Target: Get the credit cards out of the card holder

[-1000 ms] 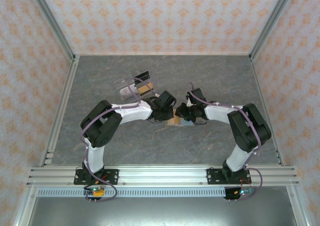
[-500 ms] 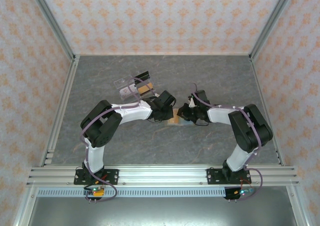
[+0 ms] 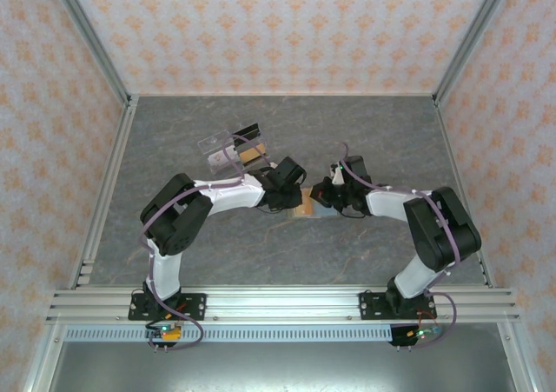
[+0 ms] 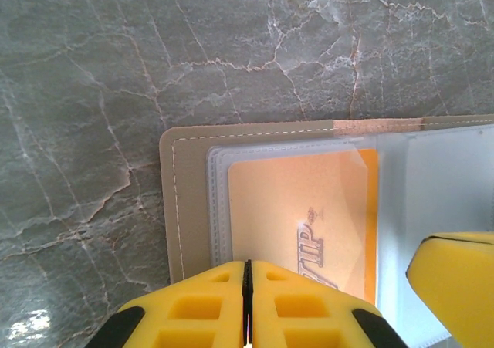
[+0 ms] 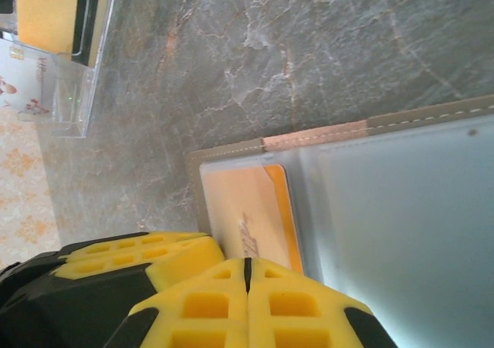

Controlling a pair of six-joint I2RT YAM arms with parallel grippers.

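Top external view first: compared with a second ago, your right arm's elbow has swung lower and outward, and its wrist now sits further back. The right gripper (image 3: pixel 324 199) is at the right end of the card holder (image 3: pixel 306 209), and its jaws, slightly parted a second ago, have since come together. The left arm and left gripper (image 3: pixel 295 202) have hardly shifted. The card holder lies in the same spot, open and flat on the grey marble table (image 3: pixel 391 131), between the two grippers at mid-table.

Counts for you: two arms, one card holder showing two frosted inner panels, one orange card in the holder, and one clear plastic tray (image 3: pixel 230 149) well behind the left wrist.

Left wrist view: the left gripper (image 4: pixel 247 275) has its yellow pads pressed together over the near edge of the orange card (image 4: pixel 301 209), which lies in the left panel's pocket. Whether they pinch anything you cannot tell from here.

Right wrist view: the right gripper (image 5: pixel 247 271) is likewise squeezed closed with nothing seen between the pads, poised just beside the orange card (image 5: pixel 247 217) at the holder's fold.
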